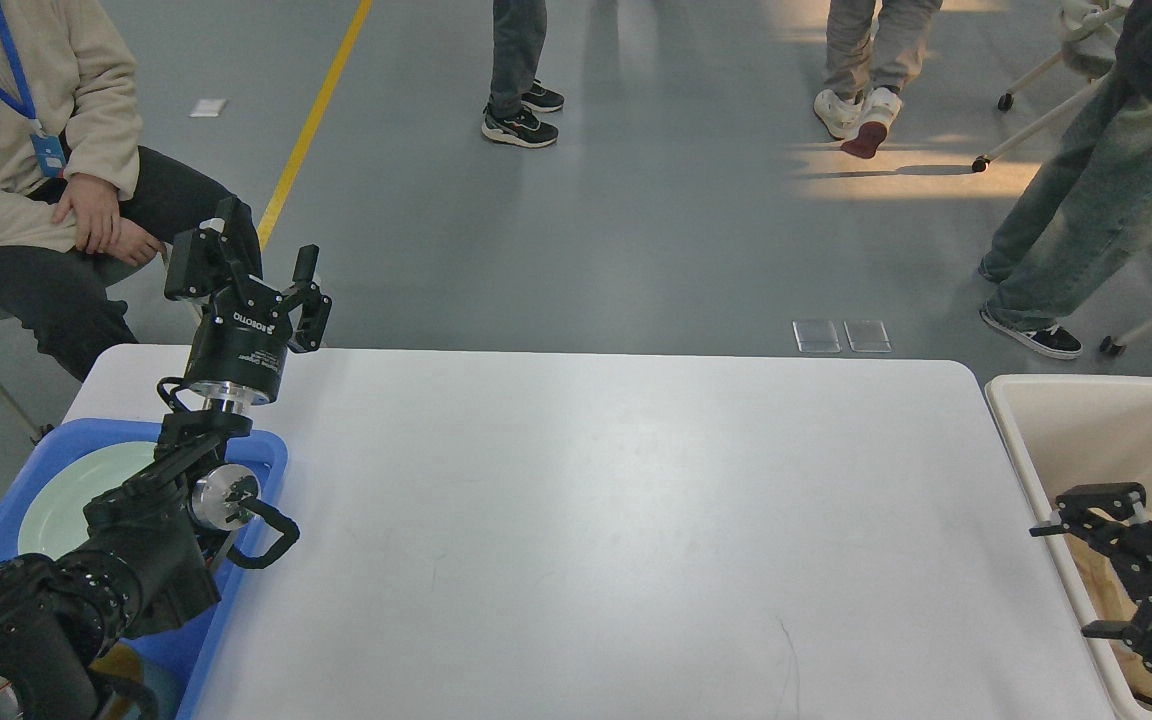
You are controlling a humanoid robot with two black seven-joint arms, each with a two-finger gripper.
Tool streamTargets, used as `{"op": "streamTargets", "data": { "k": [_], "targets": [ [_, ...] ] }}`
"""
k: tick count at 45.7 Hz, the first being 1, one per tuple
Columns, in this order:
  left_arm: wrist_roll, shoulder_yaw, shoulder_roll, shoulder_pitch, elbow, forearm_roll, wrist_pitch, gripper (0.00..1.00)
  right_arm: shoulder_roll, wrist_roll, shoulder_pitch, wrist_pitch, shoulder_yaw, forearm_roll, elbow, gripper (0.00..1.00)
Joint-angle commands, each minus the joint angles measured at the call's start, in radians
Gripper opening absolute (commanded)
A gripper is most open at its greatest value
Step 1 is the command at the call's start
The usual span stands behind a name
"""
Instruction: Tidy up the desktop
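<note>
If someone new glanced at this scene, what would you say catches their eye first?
Probably the left claw, raised open above the far left corner of the bare white desktop. Next, the pale plate in the blue tray under that arm, and the right claw, open over the cream bin at right.

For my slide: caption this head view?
Both grippers, left and right, open beside white desktop.

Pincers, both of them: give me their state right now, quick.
Left pincer: open, holding nothing, raised above the desktop's far left corner.
Right pincer: open, empty, over the cream bin.
</note>
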Motion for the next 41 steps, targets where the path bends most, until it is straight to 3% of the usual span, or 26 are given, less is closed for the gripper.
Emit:
{"op": "streamTargets", "data": {
  "k": [1, 20, 36, 41],
  "targets": [
    [0.001, 0.0, 0.0, 0.0, 0.0, 0.001, 0.0, 0.96, 0.054, 0.001, -0.077, -0.005, 0.052, 0.033, -0.002, 1.0],
    [-0.001, 0.0, -0.001, 0.0, 0.0, 0.001, 0.0, 0.96, 0.22, 0.005, -0.33, -0.022, 0.17, 0.029, -0.012, 1.0],
    [0.001, 0.0, 0.0, 0.0, 0.0, 0.001, 0.0, 0.96, 0.306, 0.016, -0.348, -0.016, 0.186, 0.046, -0.01, 1.0],
    [0.001, 0.0, -0.001, 0.0, 0.0, -0.001, 0.0, 0.96, 0.315, 0.044, -0.358, 0.004, 0.186, 0.046, -0.01, 1.0]
  ]
}}
